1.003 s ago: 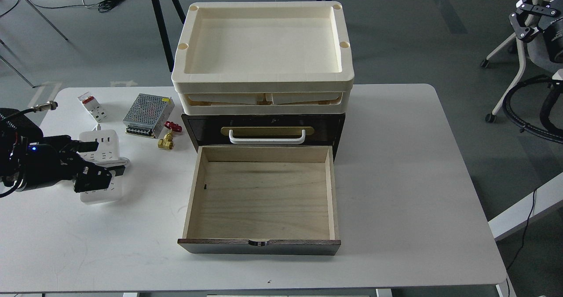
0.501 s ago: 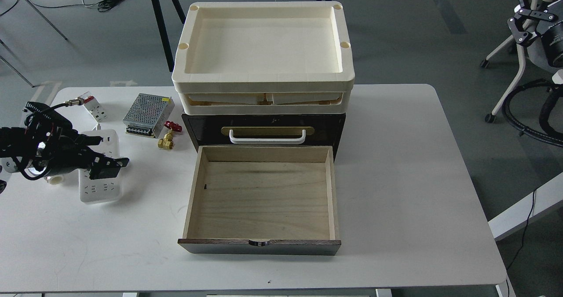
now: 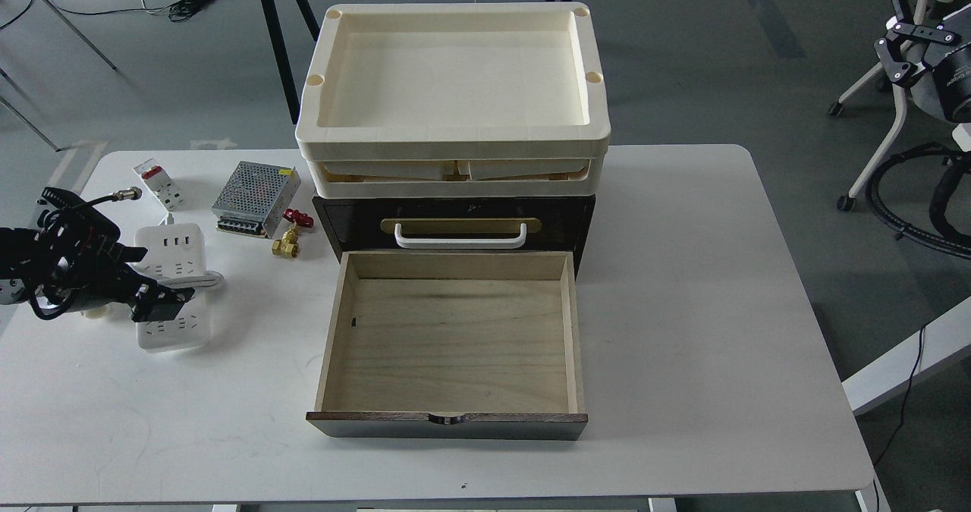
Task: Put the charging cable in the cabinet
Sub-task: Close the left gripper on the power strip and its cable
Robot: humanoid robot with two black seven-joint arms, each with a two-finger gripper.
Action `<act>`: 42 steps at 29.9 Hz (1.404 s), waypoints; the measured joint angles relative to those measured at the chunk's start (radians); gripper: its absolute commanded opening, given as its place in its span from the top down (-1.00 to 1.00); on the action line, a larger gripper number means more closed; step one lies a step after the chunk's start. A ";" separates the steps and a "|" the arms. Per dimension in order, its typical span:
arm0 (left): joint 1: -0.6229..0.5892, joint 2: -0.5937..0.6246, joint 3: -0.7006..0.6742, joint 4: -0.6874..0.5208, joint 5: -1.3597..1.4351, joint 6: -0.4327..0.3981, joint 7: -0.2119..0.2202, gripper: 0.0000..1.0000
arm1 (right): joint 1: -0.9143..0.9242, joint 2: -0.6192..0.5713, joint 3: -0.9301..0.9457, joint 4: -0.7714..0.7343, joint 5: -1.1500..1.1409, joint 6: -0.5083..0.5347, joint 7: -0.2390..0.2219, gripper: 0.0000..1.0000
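a: where's the charging cable (image 3: 173, 284) right now?

b: flat on the white table (image 3: 683, 307), left of the cabinet (image 3: 454, 227), with its cord coiled round the middle. the left gripper (image 3: 163, 302) sits over that middle, still a little above the strip.

a: has it got hold?

b: not yet; the fingers are dark from here, but they're spread open. the right gripper (image 3: 906, 45) is far off to the right, clear of the table, and i can't read its fingers.

a: how to do the grab well?

b: straddle the strip across its narrow width at the coil, so cord and body lift together. then carry it right, over the drawer (image 3: 454, 341), which stands pulled out and bare, and clear its left wall before lowering.
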 measured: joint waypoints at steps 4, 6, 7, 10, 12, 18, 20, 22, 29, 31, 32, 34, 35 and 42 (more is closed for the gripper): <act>0.000 -0.008 0.000 0.000 0.000 0.000 0.000 -0.91 | -0.006 0.000 0.001 0.000 0.000 0.000 0.000 -0.99; 0.000 -0.019 0.000 0.001 0.000 0.000 0.000 -0.87 | -0.008 0.000 0.001 0.000 0.000 0.000 0.000 -0.99; 0.000 -0.022 0.000 0.001 0.001 0.000 0.000 -0.86 | -0.008 0.000 0.001 -0.001 0.000 0.000 0.000 -0.99; 0.000 -0.030 0.001 0.003 0.003 0.000 0.000 -0.78 | -0.009 0.000 0.001 -0.001 0.000 0.000 0.000 -0.99; 0.000 -0.033 0.001 0.004 0.006 0.000 0.000 -0.77 | -0.009 0.000 0.001 -0.002 0.000 0.000 0.000 -0.99; 0.000 -0.050 0.002 0.026 0.010 0.000 0.000 -0.52 | -0.014 -0.001 0.002 -0.002 0.000 0.000 0.000 -0.99; 0.000 -0.057 0.002 0.039 0.013 0.000 0.000 -0.48 | -0.015 -0.001 0.002 -0.002 0.000 0.000 0.000 -0.99; 0.003 -0.062 0.005 0.050 0.023 0.002 0.000 -0.46 | -0.015 -0.001 0.002 -0.002 0.000 0.000 0.000 -0.99; 0.007 -0.067 0.042 0.091 0.036 0.031 0.000 -0.41 | -0.016 -0.001 0.002 -0.002 0.000 0.000 0.000 -0.99; 0.007 -0.069 0.057 0.100 0.036 0.042 0.000 -0.39 | -0.016 -0.001 0.002 -0.002 0.000 0.000 0.000 -0.99; 0.007 -0.073 0.061 0.104 0.036 0.047 0.000 -0.38 | -0.016 -0.001 0.002 -0.002 0.000 0.000 0.000 -0.99; 0.012 -0.085 0.065 0.111 0.036 0.053 0.000 -0.34 | -0.016 -0.001 0.002 -0.002 0.000 0.000 0.001 -0.99; 0.015 -0.090 0.065 0.113 0.036 0.054 0.000 -0.31 | -0.017 -0.001 0.002 -0.002 0.000 0.000 0.001 -0.99; 0.020 -0.098 0.066 0.119 0.035 0.070 0.000 -0.22 | -0.017 -0.001 0.002 -0.002 0.000 0.000 0.002 -0.99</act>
